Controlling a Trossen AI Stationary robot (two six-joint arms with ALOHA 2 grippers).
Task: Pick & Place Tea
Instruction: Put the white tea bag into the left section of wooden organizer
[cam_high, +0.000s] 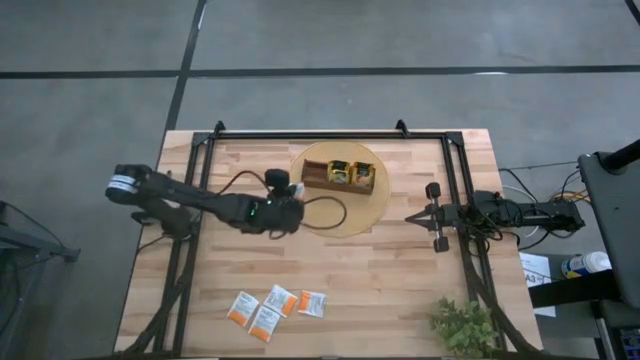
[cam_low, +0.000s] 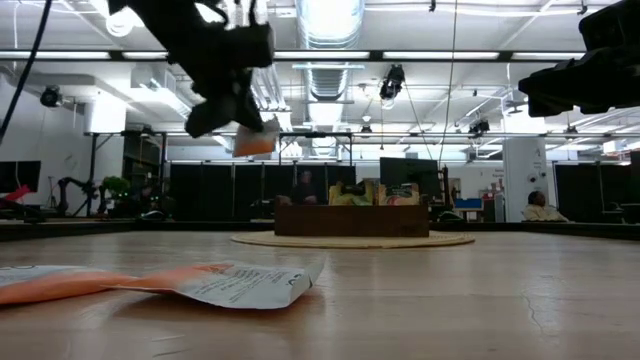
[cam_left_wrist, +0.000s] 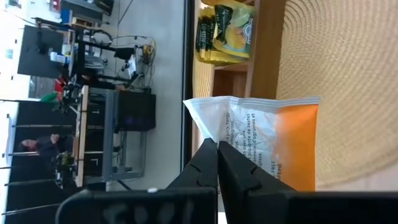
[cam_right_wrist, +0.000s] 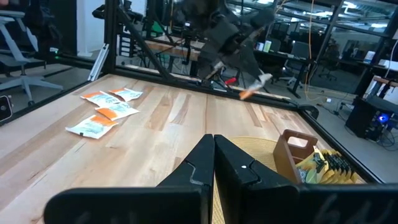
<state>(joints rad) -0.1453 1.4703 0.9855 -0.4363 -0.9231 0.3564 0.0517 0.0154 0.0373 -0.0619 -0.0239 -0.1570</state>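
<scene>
My left gripper (cam_high: 293, 200) hovers above the left edge of the round woven mat (cam_high: 345, 222) and is shut on a white-and-orange tea packet (cam_left_wrist: 261, 140), which also shows in the low view (cam_low: 255, 141). The brown wooden tray (cam_high: 338, 175) stands on the mat. Yellow-green packets (cam_left_wrist: 224, 31) stand in two of its compartments, and the left one looks empty. Several white-and-orange packets (cam_high: 270, 308) lie flat near the table's near edge. My right gripper (cam_right_wrist: 214, 146) is shut and waits at the right side of the table (cam_high: 436, 216). My left gripper pinches the packet's white end (cam_left_wrist: 214, 127) between its two fingers. The fingers (cam_low: 230, 95) slant down from the table's left. The packet is lifted clear of the table, with its orange end (cam_low: 258, 146) hanging below and beyond the fingertips.
A small green plant (cam_high: 462, 325) stands at the near right corner. Black frame rails run along the far edge (cam_high: 310, 135) and down both sides of the table. Bare wood lies between the mat and the near packets. People show in the room beyond.
</scene>
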